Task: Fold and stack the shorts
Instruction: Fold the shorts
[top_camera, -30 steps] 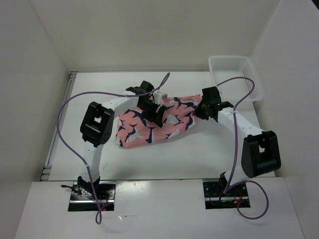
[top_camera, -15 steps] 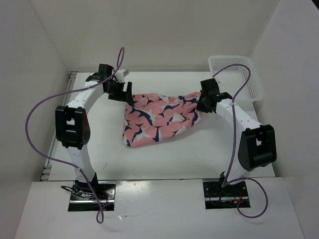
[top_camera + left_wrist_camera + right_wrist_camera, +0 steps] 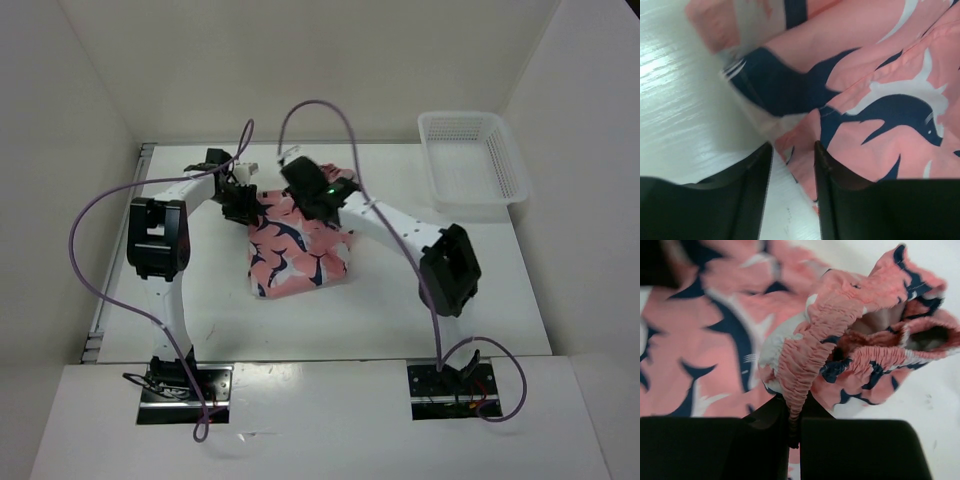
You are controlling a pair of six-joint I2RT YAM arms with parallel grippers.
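Observation:
The shorts (image 3: 295, 255), salmon-pink with navy and white shark shapes, lie doubled over in a compact bundle at the table's middle left. My right gripper (image 3: 305, 192) is above their far edge and is shut on the gathered elastic waistband (image 3: 805, 355), which runs down between its jaws (image 3: 794, 407). The rest of the shorts (image 3: 715, 340) spreads out below it. My left gripper (image 3: 243, 205) is at the shorts' far left corner. Its jaws (image 3: 791, 147) stand apart over the table. A fabric edge (image 3: 795, 132) lies between the tips, and the right finger (image 3: 827, 170) rests on the cloth.
A white mesh basket (image 3: 470, 160) stands at the table's back right corner. White walls close in the table (image 3: 420, 310) on three sides. Purple cables loop above both arms.
My right arm has swung left, carrying the waistband end across the shorts and doubling them over. My left gripper dropped to the shorts' left corner and its jaws narrowed.

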